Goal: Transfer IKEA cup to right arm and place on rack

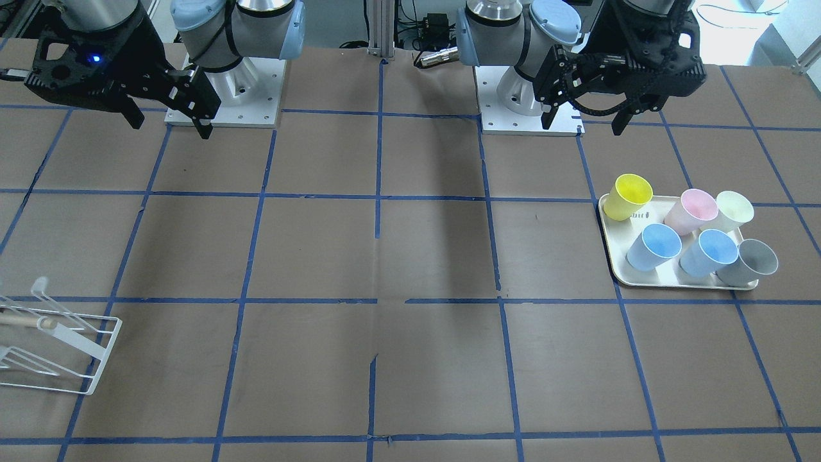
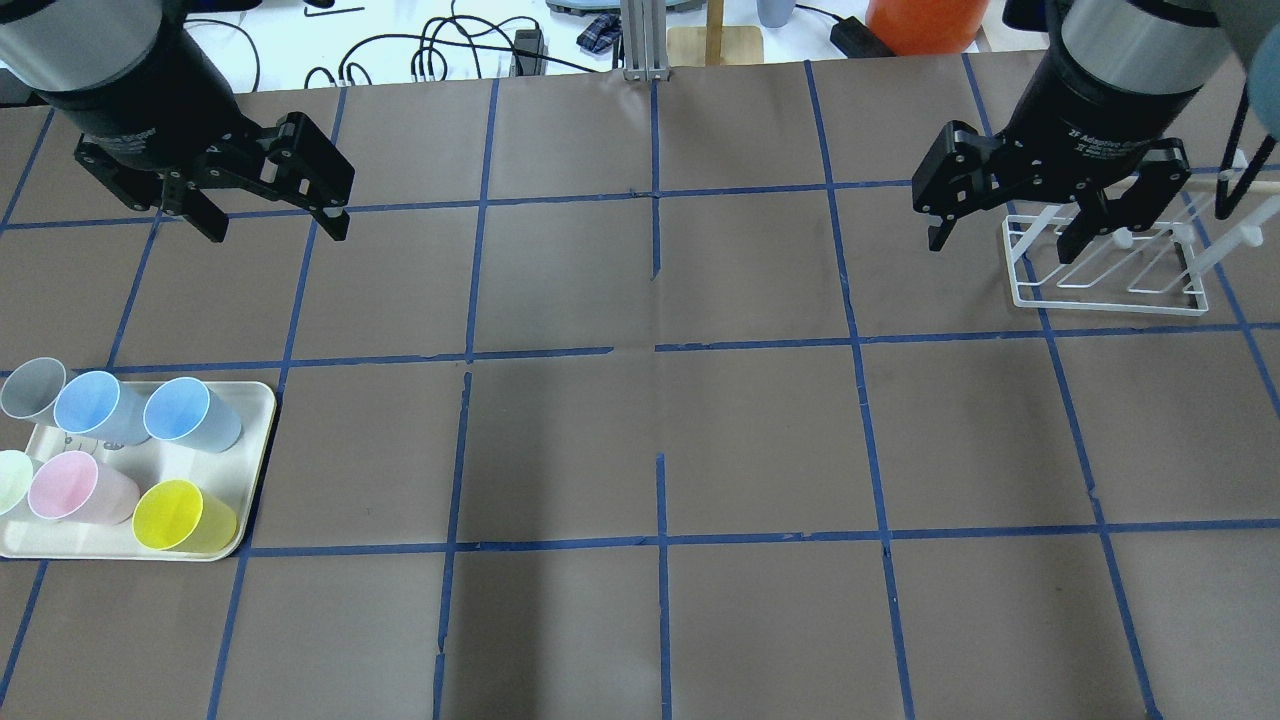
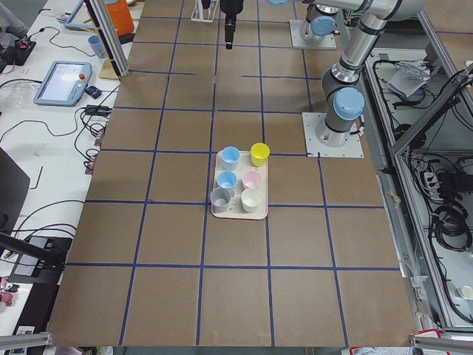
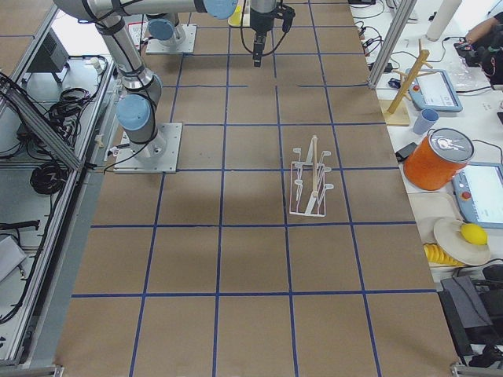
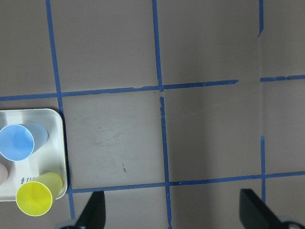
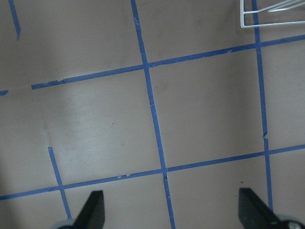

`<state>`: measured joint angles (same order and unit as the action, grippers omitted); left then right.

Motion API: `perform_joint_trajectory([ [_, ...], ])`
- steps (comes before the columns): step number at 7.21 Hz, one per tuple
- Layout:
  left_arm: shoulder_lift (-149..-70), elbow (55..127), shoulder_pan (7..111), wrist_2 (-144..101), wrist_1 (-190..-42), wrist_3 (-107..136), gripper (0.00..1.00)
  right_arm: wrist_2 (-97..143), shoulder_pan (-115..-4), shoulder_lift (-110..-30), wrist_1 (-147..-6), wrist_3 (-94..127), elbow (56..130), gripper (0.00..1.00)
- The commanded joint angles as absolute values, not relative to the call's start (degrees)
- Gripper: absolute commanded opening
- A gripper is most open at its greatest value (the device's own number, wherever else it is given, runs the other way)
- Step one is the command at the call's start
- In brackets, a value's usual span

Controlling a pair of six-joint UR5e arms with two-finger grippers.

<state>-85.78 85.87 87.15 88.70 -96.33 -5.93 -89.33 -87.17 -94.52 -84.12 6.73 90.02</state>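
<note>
IKEA cup (image 2: 12, 482) upright at far-left end of cream tray (image 2: 245, 455), touching pink cup (image 2: 70, 488); left gripper (image 2: 277, 228) above bare table, fingers apart, empty; right gripper (image 2: 1002, 245) likewise spread, empty, overlapping the rack (image 2: 1110, 305).

Your left arm (image 2: 95, 70) hangs high with the wrist aimed straight down, and the left gripper (image 2: 277, 225) has its jaws spread wide. It's the same on the other side: your right arm (image 2: 1125, 60) points its wrist downward, blue wrist light (image 1: 96, 59) glowing, and the right gripper (image 2: 1002, 245) gapes just as wide. In the left wrist view, the fingertips (image 5: 95, 212) sit far apart at the bottom edge.
</note>
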Motion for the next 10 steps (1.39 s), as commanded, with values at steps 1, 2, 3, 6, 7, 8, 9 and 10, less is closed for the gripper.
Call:
perform_joint_trajectory([
  [1,-85.61,86.13,87.19,88.77,-96.33,-5.98,1.00,-89.12,-87.19,-94.57,-86.46,6.68,89.82,1.00],
  [2,-85.69,85.96,87.10,88.68,-96.33,-5.98,1.00,-89.21,-87.19,-94.31,-87.01,6.68,89.82,1.00],
  [3,-85.78,85.96,87.19,88.77,-96.24,-5.98,1.00,-89.56,-87.19,-94.57,-87.27,6.68,89.91,1.00],
  [6,-85.69,86.22,87.01,88.86,-96.33,-6.33,1.00,-89.21,-87.10,-94.57,-87.62,6.68,89.65,1.00],
  [7,-85.26,86.83,86.58,89.55,-96.33,-6.85,1.00,-88.95,-87.10,-94.22,-89.37,6.68,89.65,1.00],
  [8,-85.08,88.14,83.18,89.56,-96.59,-11.82,1.00,-88.68,-87.10,-93.87,-90.60,6.77,90.26,1.00],
  [9,-84.99,91.29,73.92,89.13,-96.16,-21.96,1.00,-88.94,-87.10,-93.95,-90.62,6.77,90.26,1.00],
  [10,-84.99,93.67,64.00,88.77,-95.72,-31.28,1.00,-89.29,-87.10,-94.13,-90.44,6.77,90.18,1.00],
])
